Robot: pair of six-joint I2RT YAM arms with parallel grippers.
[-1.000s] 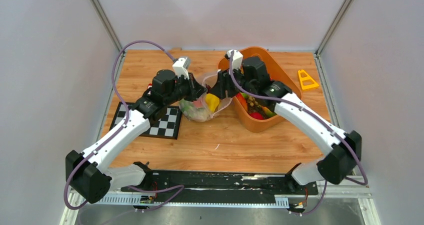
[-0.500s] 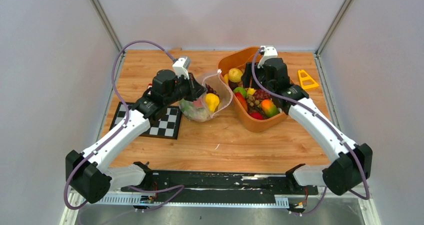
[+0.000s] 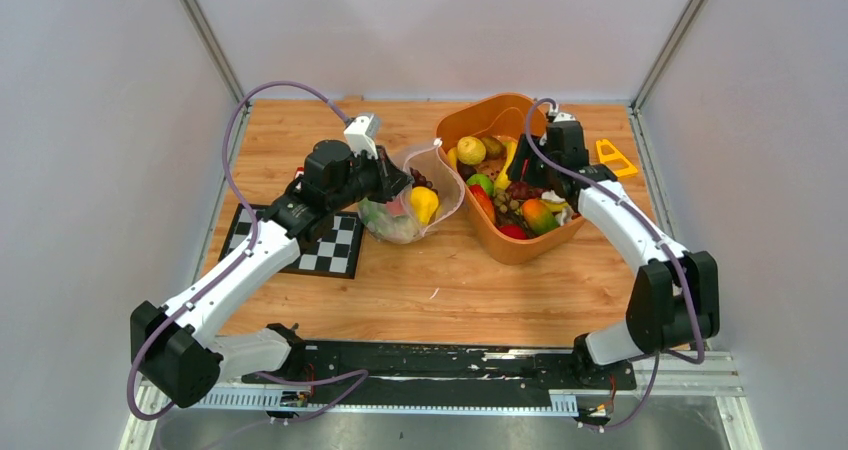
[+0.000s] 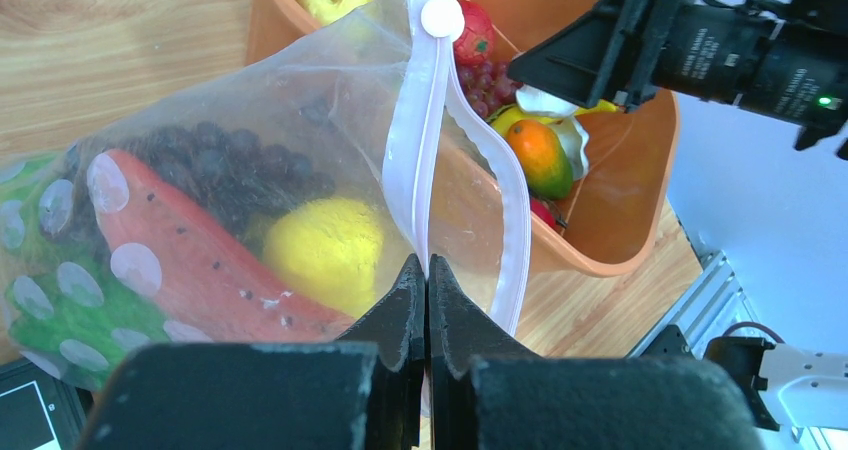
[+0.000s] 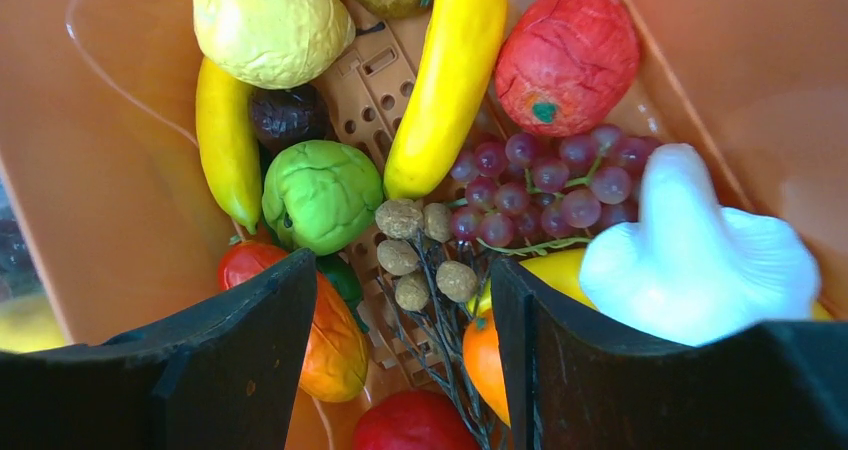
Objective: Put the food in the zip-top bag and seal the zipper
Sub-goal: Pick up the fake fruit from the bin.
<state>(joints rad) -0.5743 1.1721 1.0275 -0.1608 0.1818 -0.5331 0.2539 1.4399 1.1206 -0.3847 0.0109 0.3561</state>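
The clear zip-top bag (image 3: 412, 208) stands between the arms and holds a watermelon slice (image 4: 200, 265), a lemon (image 4: 320, 250), dark grapes (image 4: 230, 165) and green cabbage (image 4: 55, 315). My left gripper (image 3: 396, 183) is shut on the zipper (image 4: 412, 140) at the bag's near mouth edge and holds the mouth up; it also shows in the left wrist view (image 4: 427, 270). My right gripper (image 3: 522, 173) hangs open and empty inside the orange basket, above a banana (image 5: 445, 70), purple grapes (image 5: 550, 180), a mango (image 5: 335, 345) and a brown nut cluster; it also shows in the right wrist view (image 5: 400, 275).
The orange basket (image 3: 520, 248) of toy food touches the bag's right side. A checkerboard (image 3: 325, 248) lies under the left arm. A yellow triangle piece (image 3: 612, 158) lies at the back right. Enclosure walls stand on three sides.
My right gripper has left the bag's mouth and swung right, over the basket. The left gripper and the bag have stayed put.
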